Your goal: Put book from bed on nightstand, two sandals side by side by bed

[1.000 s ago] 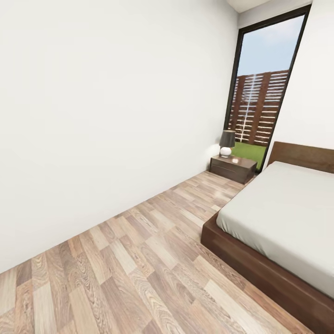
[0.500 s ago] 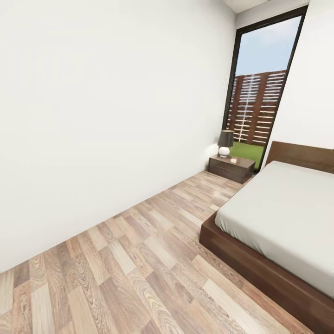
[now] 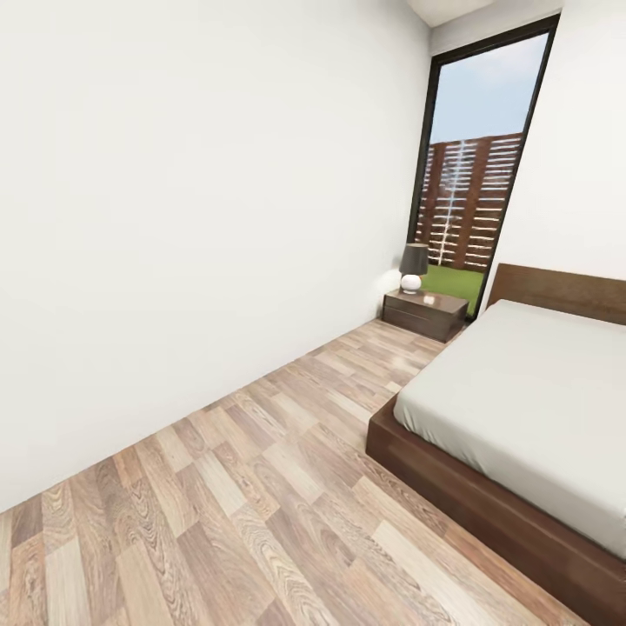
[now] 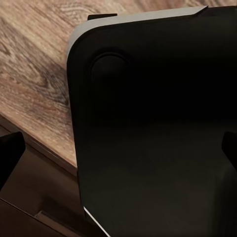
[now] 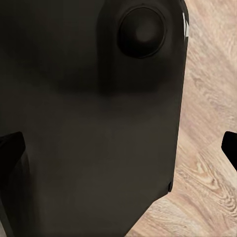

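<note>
A low dark-brown bed [image 3: 487, 500] with a smooth grey mattress [image 3: 530, 391] fills the right of the bedroom in the head view, its plain headboard [image 3: 561, 291] against the far wall. No book can be picked out on the stretch of mattress that shows, and the bed runs off the picture's edge, so it may lie on the part cut off. No blue sandals can be seen on the wood-plank floor [image 3: 261, 487] beside the frame.

Beyond the bed's near corner a nightstand [image 3: 424, 313] stands under the tall black-framed window [image 3: 474, 174], carrying a small lamp [image 3: 413, 265] with a dark shade and a pale object on its top too small to name.

The robot appears to be on its way along the aisle between the white wall [image 3: 191, 209] and the bed. Done well, this step means keeping clear of the bed frame's corner and turning the head toward the mattress to find the book before reaching.

Both wrist views look onto dark robot bodywork with floor behind; the left gripper [image 4: 118, 153] and right gripper [image 5: 121, 150] show dark fingertips only at the picture edges, seemingly spread wide with nothing between them.
</note>
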### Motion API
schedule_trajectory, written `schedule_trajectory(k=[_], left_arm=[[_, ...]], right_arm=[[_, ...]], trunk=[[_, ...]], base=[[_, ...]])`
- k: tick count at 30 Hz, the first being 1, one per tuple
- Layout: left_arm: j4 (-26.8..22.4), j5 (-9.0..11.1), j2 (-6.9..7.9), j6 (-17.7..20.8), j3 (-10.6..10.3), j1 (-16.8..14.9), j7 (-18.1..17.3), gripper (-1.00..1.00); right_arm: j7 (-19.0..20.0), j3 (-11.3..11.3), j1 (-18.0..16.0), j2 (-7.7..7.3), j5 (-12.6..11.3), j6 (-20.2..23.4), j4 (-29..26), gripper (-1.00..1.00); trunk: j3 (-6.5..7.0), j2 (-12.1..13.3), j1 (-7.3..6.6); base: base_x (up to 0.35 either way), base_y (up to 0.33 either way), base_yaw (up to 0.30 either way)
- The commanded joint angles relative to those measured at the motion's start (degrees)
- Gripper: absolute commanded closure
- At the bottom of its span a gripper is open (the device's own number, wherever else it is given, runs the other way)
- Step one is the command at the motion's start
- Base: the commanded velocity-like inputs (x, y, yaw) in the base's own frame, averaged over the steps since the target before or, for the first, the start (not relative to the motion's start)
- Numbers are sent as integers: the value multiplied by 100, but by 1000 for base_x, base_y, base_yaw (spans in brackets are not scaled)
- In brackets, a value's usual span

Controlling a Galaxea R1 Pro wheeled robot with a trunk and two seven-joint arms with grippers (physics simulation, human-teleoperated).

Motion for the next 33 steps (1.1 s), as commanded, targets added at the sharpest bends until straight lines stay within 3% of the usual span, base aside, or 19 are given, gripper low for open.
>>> schedule_trajectory(k=[1, 33], left_arm=[[6, -6, -1, -21, -19, -4, 5, -100], [6, -4, -12, -21, -17, -4, 5, -100]], right_arm=[[3, 2, 3, 0, -2, -8, -9, -100], [6, 1, 3, 0, -2, -8, -9, -100]], trunk=[[-4, -2, 0], [-4, -2, 0]], base=[[-2, -5, -10], [-29, -33, -27]])
